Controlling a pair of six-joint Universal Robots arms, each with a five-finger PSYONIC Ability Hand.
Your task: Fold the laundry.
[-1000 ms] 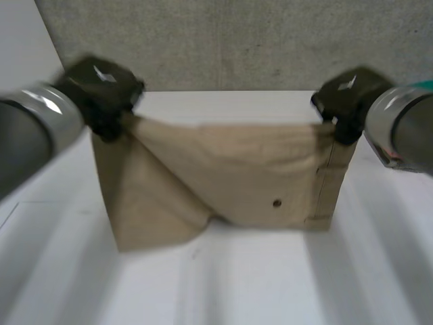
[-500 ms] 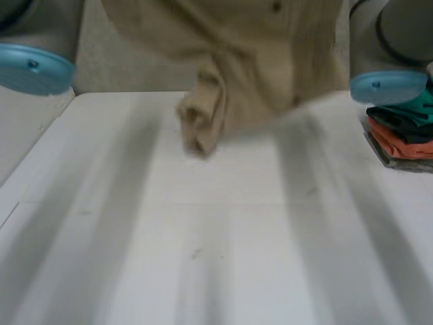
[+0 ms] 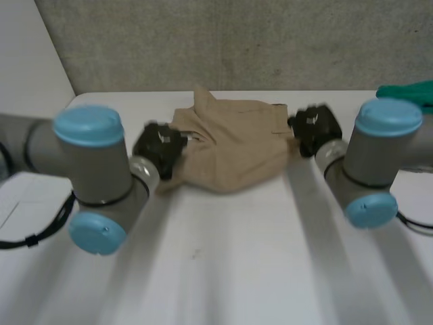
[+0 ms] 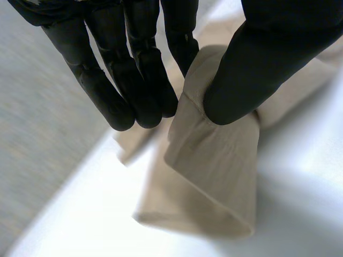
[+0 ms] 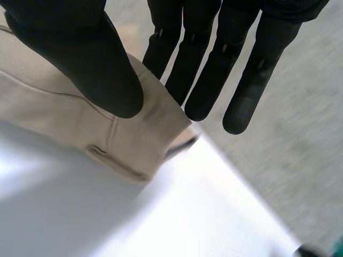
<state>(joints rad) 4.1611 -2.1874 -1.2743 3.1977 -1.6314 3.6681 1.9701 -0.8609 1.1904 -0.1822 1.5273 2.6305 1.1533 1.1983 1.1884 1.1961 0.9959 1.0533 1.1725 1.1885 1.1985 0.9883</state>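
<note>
Tan shirt [image 3: 233, 149] perhaps, left hand [image 3: 159, 145], right hand [image 3: 314, 128]

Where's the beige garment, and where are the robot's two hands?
beige garment [image 3: 233, 152], head view, its middle.
left hand [image 3: 160, 145], head view, back of hand.
right hand [image 3: 315, 128], head view, back of hand.

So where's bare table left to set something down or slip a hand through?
The near table, between the left arm and right arm and in front of the tan cloth, is bare. Crowded: the far middle, where the left hand and right hand pinch the cloth's ends, and the far right corner by the green cloth.
</note>
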